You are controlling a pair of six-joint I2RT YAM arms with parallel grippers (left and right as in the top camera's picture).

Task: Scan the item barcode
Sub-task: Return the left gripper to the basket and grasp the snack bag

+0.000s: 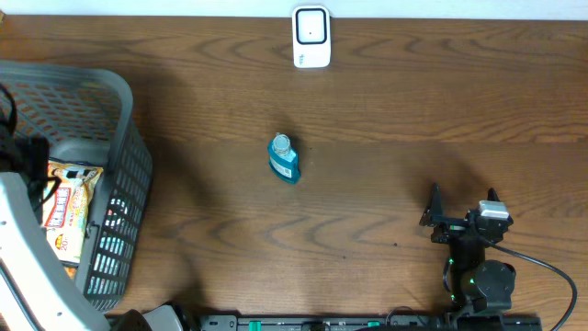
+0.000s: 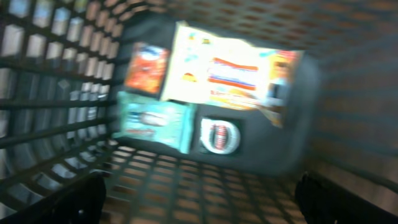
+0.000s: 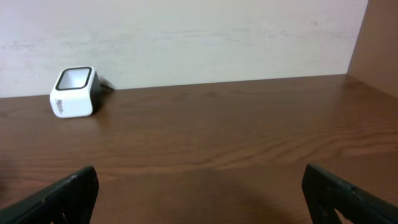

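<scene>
A small teal plastic bottle with a clear cap (image 1: pixel 284 158) is standing upright and alone on the open middle of the brown wooden bench (image 1: pixel 386 101), well apart from everything else. That spot is probably giving either arm free room to come at it from above. The white box-shaped barcode scanner (image 1: pixel 310 37) is sitting at the far edge of the bench, beyond the bottle. Its framed window is tilting upward so that a label can be turned toward it, and the right wrist view is showing it far off to the left.

The right jaws are standing spread wide with nothing between them, hovering low over bare bench at the front right, well apart from the bottle. The left jaws are likewise gaping and empty, hanging above the grey plastic mesh basket (image 1: pixel 129 184) at the left. Below them are lying a pale yellow packet (image 2: pixel 230 74), an orange packet (image 2: pixel 146 67) and a teal packet (image 2: pixel 152 124), all too blurred to read.

Whether the item meant for scanning is the bottle or one of the packets is not clear. Either way, no barcode is facing the scanner yet.
</scene>
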